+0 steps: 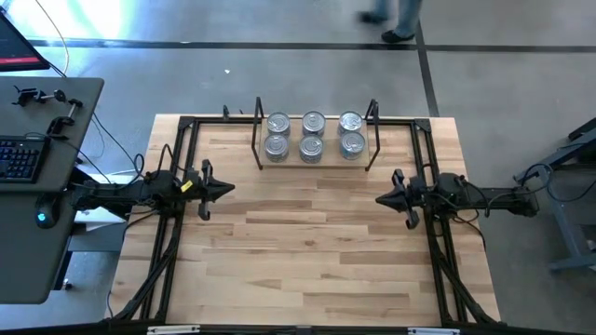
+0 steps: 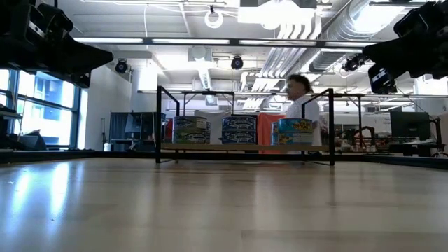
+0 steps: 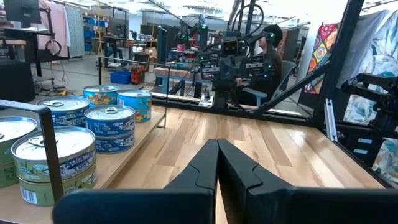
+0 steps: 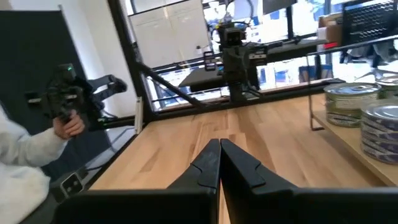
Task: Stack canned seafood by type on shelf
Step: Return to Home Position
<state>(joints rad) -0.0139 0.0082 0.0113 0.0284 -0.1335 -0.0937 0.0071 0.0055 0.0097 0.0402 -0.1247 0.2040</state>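
So the low light-wood shelf with thin black wire end frames [image 2: 210,148] sits along the back edge of the pale wooden plank table [image 1: 317,261]. All the flat round silver-lidded metal tins [image 1: 313,123] are on it, six little stacks in two rows of three. Green-label tins [image 3: 53,158] are at the shelf's left end, blue-label tins [image 3: 111,127] are in the middle and yellow-and-blue tins [image 3: 134,102] are at the right end. The left gripper [image 1: 226,190] hangs raised above the table, out in front of the shelf's left end and well apart from it, dark fingers pressed together with nothing between them. The right gripper [image 1: 380,198] mirrors it in front of the shelf's right end, fingers also closed up on nothing. A person in white [image 2: 302,98] is beyond the shelf, out in the room.
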